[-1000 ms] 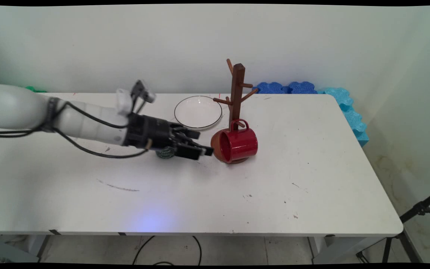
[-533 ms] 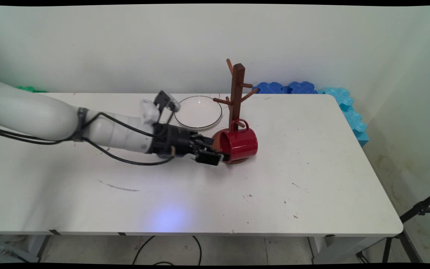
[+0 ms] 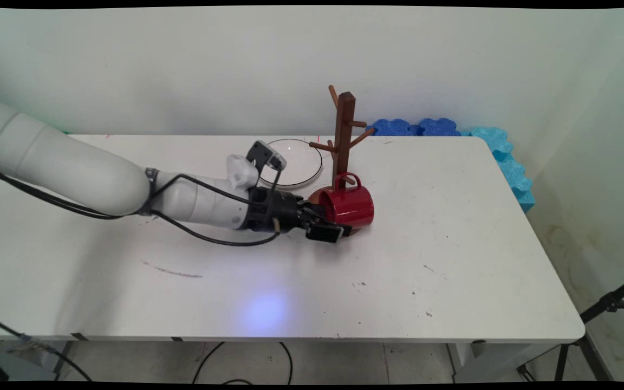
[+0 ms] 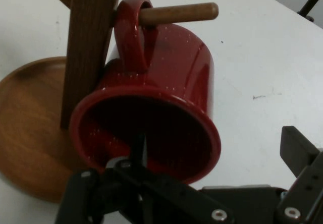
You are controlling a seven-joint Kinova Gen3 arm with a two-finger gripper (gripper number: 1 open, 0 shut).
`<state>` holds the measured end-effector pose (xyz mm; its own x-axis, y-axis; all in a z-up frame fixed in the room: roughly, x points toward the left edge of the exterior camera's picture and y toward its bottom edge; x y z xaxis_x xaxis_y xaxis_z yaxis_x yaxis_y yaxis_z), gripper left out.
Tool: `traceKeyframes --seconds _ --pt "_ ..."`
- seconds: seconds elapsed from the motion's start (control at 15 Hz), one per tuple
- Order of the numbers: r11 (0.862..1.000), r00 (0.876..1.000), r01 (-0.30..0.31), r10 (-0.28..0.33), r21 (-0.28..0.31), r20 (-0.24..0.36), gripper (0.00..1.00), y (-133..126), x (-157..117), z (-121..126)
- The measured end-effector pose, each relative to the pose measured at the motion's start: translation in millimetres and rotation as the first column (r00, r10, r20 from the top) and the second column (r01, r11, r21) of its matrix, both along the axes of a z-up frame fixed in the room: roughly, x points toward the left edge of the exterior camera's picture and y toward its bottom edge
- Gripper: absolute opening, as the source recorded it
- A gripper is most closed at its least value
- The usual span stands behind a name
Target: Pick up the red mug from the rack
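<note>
— Two black fingers (image 4: 298, 148) of the black two-finger gripper (image 3: 333, 223) are seen set wide apart at the mouth of the glossy red enamel mug (image 3: 351, 206): one is reached inside, the other is kept outside, and the mug's wall is taken between them. Nothing is clamped yet.

— Where is the mug found?

— It is hung on its side by its handle from a low peg (image 4: 176, 13) of the brown wooden mug tree (image 3: 343, 130), just over the tree's round base, near the middle of the white table. A white round plate with a dark rim (image 3: 301, 160) is laid just beside the tree, toward the left edge.

— How is such a grip judged best made?

— The wall should be centred between the fingers and the closing kept gentle, since the tree could be tipped by a hooked handle.

— What is changed from a second ago?

— The gripper was then short of the rim; it has since been advanced into the mouth. Mug and tree appear unmoved.
</note>
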<state>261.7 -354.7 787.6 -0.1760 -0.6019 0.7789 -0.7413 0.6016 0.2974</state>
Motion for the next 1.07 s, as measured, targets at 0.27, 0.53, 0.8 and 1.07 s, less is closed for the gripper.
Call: traceKeyframes --seconds 0.27,0.53,0.8,1.07 --pt "1.000 1.000 -0.010 0.010 -0.008 -0.023 1.00 -4 -10 -9" --pt "1.000 0.999 -0.017 0.016 -0.017 -0.035 1.00 -6 -15 -15" --pt "0.999 0.999 -0.021 0.020 -0.028 -0.046 1.00 -9 -20 -22" --pt "0.999 0.999 -0.013 0.011 -0.040 -0.048 0.00 -11 -23 -27"
